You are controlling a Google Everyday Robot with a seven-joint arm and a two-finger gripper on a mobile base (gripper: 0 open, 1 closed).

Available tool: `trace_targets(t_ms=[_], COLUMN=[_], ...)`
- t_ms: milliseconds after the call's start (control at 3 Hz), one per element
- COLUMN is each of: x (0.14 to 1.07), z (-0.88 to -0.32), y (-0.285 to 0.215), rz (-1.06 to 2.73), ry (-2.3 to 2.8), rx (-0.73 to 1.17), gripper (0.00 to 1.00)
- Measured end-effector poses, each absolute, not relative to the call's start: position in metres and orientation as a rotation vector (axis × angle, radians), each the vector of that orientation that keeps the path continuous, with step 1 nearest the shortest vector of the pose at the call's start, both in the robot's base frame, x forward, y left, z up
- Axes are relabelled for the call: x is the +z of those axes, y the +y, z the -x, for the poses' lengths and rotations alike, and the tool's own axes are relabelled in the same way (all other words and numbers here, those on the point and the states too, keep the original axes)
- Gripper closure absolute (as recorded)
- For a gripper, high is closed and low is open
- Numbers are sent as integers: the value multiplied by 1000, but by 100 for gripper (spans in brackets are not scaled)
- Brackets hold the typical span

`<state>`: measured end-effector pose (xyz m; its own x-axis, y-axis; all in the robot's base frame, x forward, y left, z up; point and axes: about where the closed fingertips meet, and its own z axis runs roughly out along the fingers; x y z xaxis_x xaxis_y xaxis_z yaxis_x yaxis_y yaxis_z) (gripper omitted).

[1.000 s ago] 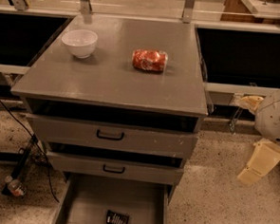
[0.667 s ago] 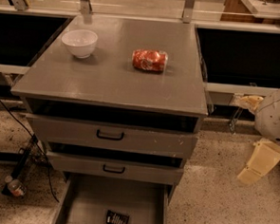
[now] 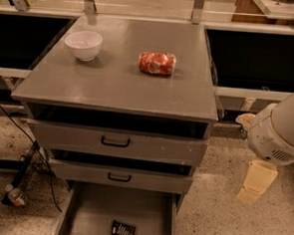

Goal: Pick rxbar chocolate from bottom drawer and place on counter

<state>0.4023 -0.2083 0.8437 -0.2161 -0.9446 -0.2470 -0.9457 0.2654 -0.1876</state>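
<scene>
The rxbar chocolate [image 3: 123, 230], a small black wrapper with white lettering, lies flat on the floor of the open bottom drawer [image 3: 91, 211], near its front and slightly right of centre. The counter [image 3: 119, 83] is the broad grey top of the cabinet above. My gripper [image 3: 255, 182], pale yellow, hangs below my white arm [image 3: 281, 130] to the right of the cabinet, over the speckled floor. It is well apart from the drawer and the bar and holds nothing that I can see.
On the counter stand a white bowl [image 3: 84, 45] at the back left and a red soda can [image 3: 157, 63] lying on its side at the centre back. Two grey drawers with black handles [image 3: 115, 142] sit above the bottom drawer. Cables and a bottle [image 3: 13, 196] lie on the floor at left.
My arm and gripper have shifted slightly left and down, toward the cabinet's right side. The bar, can and bowl have not moved.
</scene>
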Motion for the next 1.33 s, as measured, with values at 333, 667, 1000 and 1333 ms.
trace_targets(t_ms=[333,667,1000,1333], x=[830,830,821,801], z=[-401,-401,-399,-399], y=[-206,-206,-203,-198], rz=[1774,1774,1777,1769], ry=[2253,2253,2241,2237], rx=[-14,-14,8,33], gripper=[0,0,0,0])
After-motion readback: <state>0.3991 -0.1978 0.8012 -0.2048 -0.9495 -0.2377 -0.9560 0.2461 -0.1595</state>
